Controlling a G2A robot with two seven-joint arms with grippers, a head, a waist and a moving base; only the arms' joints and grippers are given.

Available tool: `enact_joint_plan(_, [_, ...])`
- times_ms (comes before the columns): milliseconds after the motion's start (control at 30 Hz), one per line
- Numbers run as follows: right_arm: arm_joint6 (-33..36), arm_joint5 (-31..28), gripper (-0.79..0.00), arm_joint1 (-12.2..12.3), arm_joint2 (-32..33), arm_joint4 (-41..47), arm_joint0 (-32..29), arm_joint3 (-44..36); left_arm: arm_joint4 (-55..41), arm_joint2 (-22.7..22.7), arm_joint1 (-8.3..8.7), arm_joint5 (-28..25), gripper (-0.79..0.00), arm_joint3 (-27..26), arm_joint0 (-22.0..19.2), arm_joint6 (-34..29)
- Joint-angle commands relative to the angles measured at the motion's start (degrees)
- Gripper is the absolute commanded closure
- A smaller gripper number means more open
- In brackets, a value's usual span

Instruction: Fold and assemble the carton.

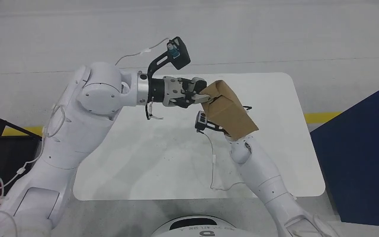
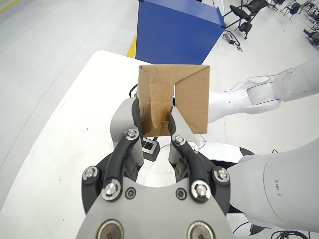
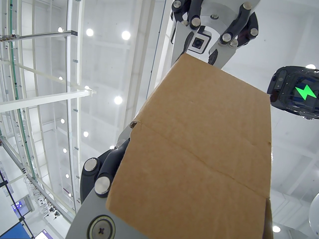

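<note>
You have the carton (image 1: 228,109) held up in the air over the far right part of the white table (image 1: 148,154), not resting on it, with an arm at each end. Your left gripper (image 2: 154,118) is clenched on the carton's far left end. One pad (image 2: 136,115) lies against the outer side wall, and the other sits at the slot between the two end flaps, so a wall and one creased, scuffed flap are pinched together. The right gripper (image 3: 117,155) is under the carton's other end with a broad panel lying across it. You cannot tell from here whether that claw is clenched or released.

Treat the carton as light and hollow. It is plain brown cardboard, probably stiff across the flat panels and weak along the score lines and loose flaps. It should not slip much on the rubber pads, but it will likely buckle or tear if you squeeze hard or pull on a flap alone. Take hold across a wall near a corner, where two panels brace each other. Leave the flaps free to fold. The end in the left claw looks only partly closed.
</note>
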Motion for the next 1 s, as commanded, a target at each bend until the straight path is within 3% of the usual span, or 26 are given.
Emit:
enact_joint_plan(0, [0.22, -0.23, 0.0, -0.12, 0.53, -1.0, 0.04, 0.53, 1.15, 0.11, 0.03, 0.45, -0.182, -0.54, -0.06, 0.04])
enact_joint_plan(467, [5.04, -5.04, 0.0, -1.24, 0.86, -6.89, -0.29, 1.96, 4.45, 0.94, 0.23, 1.64, -0.175, -1.84, 0.72, 0.29])
enact_joint_plan(733, [5.11, -5.11, 0.0, -1.48, 0.44, -7.62, -0.63, 1.28, 3.62, -1.22, 0.69, 1.76, -0.191, -1.23, 1.74, 1.68])
enact_joint_plan(967, [4.4, -4.4, 0.0, -1.48, 0.79, -7.15, -1.0, 0.57, 0.69, -2.16, 0.91, 0.5, -0.259, -0.86, 2.39, 2.25])
